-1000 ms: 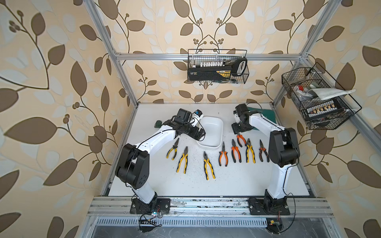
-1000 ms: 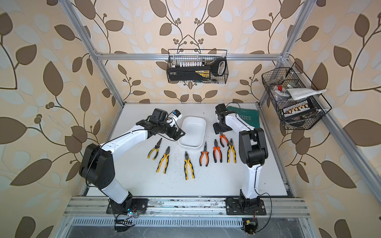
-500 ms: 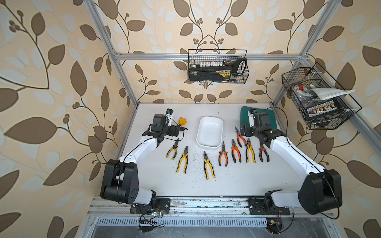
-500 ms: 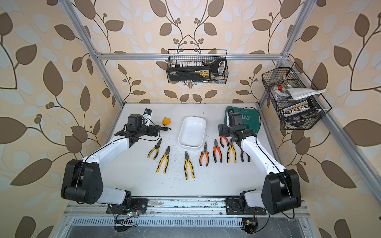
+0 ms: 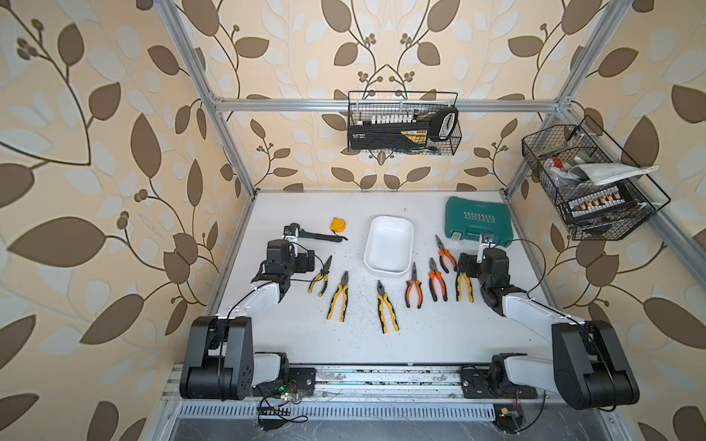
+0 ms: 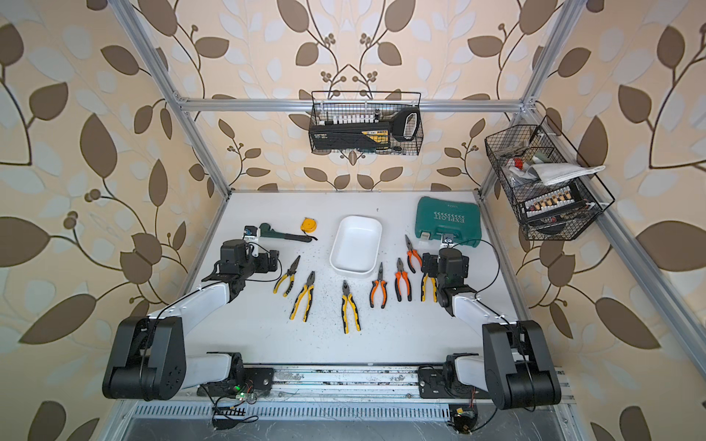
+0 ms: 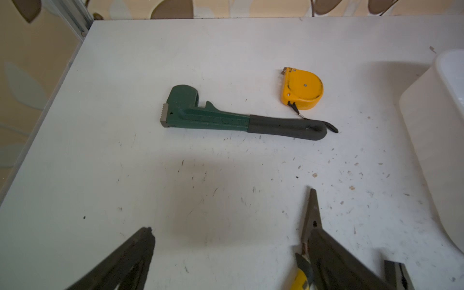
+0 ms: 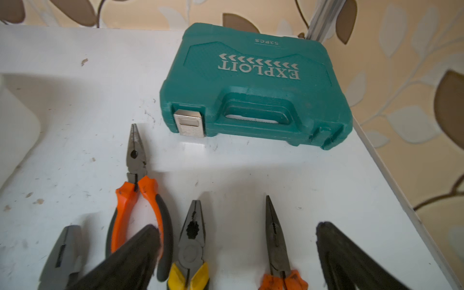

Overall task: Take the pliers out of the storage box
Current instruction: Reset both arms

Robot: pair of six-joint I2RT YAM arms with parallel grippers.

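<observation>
Broad bare strip of white table (image 5: 420,336) between the near rail and the row of tools, and more open surface at the far side behind the storage box (image 5: 389,244). Tighter at the sides: dark green pipe wrench (image 7: 208,118) and yellow tape measure (image 7: 301,88) lying at the far left, teal tool case (image 8: 256,82) filling the far right corner, close to the table's right edge.

Storage box white, shallow, round-cornered and smooth-walled, standing upright at mid-table. All visible pliers (image 5: 386,311) outside it, flat on the table in a loose row in front and to both sides. Grey noses pointing away from the rail; handles yellow-and-black at the left, mostly orange-and-black toward the right.

Both arms folded low, elbows back by the rail, forearms reaching forward. Left gripper (image 7: 233,251) near the table's left edge, aimed toward the wrench, fingers spread wide and holding nothing, with a yellow-handled needle-nose pair (image 7: 311,213) just beside one finger. Right gripper (image 8: 236,253) likewise spread wide and holding nothing, hovering over the right end of the row, with yellow-handled combination pliers (image 8: 192,251) seen between its fingers.
</observation>
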